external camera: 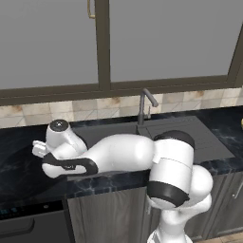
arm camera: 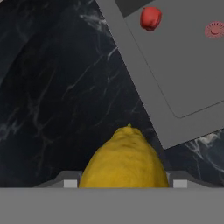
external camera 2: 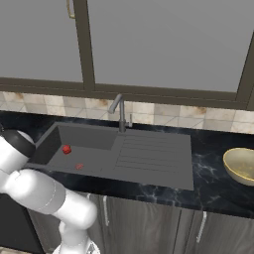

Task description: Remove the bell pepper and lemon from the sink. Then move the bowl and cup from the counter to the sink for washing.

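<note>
Gripper [arm camera: 122, 186] is clamped on the lemon [arm camera: 124, 162], over bare table [arm camera: 57, 96] left of the sink [arm camera: 175, 74]. Risk: let go too near the sink rim at 3 o'clock & lemon rolls back in. Lots of room at 9. Pepper [arm camera: 150, 18] sits in the sink at 1 o'clock.

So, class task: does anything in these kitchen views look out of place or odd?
Yes: a bell pepper lies on the floor of the sink, an odd spot for food. The lemon sits at the tool, over the black counter. Nothing looks spilled or broken.
</note>
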Robot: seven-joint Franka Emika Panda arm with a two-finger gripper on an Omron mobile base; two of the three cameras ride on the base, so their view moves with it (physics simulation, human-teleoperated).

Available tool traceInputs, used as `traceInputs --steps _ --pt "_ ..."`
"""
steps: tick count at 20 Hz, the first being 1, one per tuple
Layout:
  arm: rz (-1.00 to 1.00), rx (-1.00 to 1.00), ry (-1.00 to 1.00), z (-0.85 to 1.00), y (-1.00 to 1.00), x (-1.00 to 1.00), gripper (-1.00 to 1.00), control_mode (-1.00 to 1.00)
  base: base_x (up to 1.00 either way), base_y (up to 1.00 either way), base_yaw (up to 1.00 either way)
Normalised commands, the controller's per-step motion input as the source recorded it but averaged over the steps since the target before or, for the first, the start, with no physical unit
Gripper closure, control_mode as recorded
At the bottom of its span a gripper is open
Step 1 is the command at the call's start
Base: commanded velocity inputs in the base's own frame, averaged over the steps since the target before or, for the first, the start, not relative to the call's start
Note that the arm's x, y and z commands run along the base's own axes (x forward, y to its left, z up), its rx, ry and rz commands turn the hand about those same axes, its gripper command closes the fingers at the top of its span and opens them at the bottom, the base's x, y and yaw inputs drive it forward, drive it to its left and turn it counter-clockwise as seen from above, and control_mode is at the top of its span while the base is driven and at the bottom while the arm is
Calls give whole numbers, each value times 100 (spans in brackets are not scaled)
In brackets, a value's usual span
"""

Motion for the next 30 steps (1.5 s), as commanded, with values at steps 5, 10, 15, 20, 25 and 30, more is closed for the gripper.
traceInputs --steps 5,10,15,20,25,30 --pt "0 0 10 -29 13 2 100 -100 0 0 0" --pt "-1 0 1 -23 16 0 100 -100 0 0 0" --pt "-2 -1 0 -21 12 0 100 -100 0 0 0" --pt "-5 -5 0 -24 10 1 100 -100 0 0 0" --pt "-5 -5 0 -22 8 4 100 -100 0 0 0" --pt "-5 -4 0 -22 7 4 100 -100 0 0 0"
